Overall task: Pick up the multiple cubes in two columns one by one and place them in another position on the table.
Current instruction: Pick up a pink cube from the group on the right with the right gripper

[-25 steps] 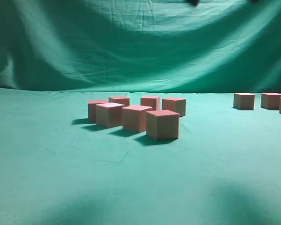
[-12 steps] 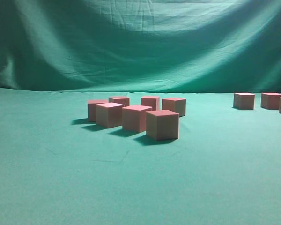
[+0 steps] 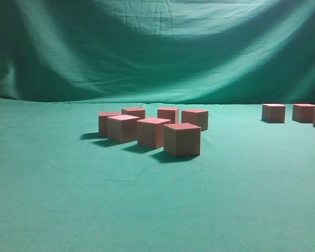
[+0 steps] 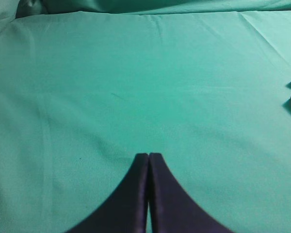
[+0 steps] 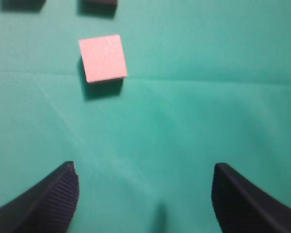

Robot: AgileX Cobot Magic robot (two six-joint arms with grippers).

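Exterior view: the wide worktop (image 3: 68, 210) under its wrinkled green cloth is seen carrying seven small matte cubes (image 3: 157, 130), pinkish-red on top and tan-brown at the sides, clustered in two columns mid-table, with three more set well apart at the right edge. The black right pincer (image 5: 145, 194) is held wide and empty above the cloth, one cube (image 5: 102, 57) lying ahead and left of its gap, slightly skewed, so this arm is judged nearer. The left pincer (image 4: 148, 160) is pressed shut, holding nothing, with cubes only glimpsed far to its right.
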